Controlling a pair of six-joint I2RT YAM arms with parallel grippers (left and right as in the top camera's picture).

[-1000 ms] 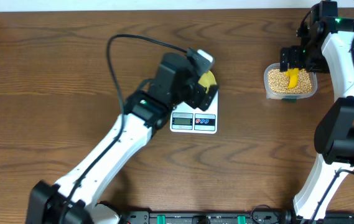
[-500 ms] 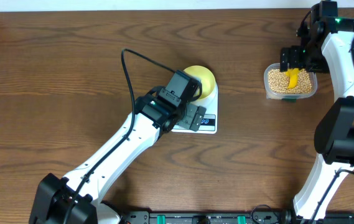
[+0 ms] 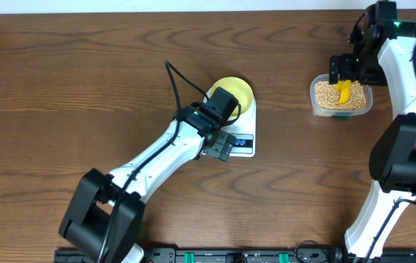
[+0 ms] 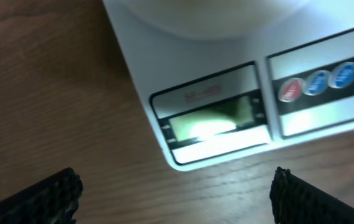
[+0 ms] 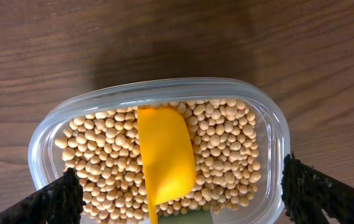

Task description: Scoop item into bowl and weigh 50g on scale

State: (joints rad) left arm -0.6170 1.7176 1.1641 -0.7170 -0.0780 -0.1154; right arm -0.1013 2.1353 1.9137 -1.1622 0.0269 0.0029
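The pale yellow bowl stands empty on the back of the white scale. My left gripper is open and empty, low over the scale's front edge. In the left wrist view its fingertips straddle bare wood just in front of the grey display and the round buttons. The tan beans fill a clear tub at the right. A yellow scoop lies in the beans. My right gripper is open above the tub, one finger at each end; it also shows in the overhead view.
The left arm lies diagonally from the front left to the scale, with a black cable looping above it. The right arm stands along the right edge. The table's far edge is at the top.
My left gripper has come off the bowl and drawn back towards the scale's front edge. The bowl now stands uncovered on the scale. The right arm has not moved.
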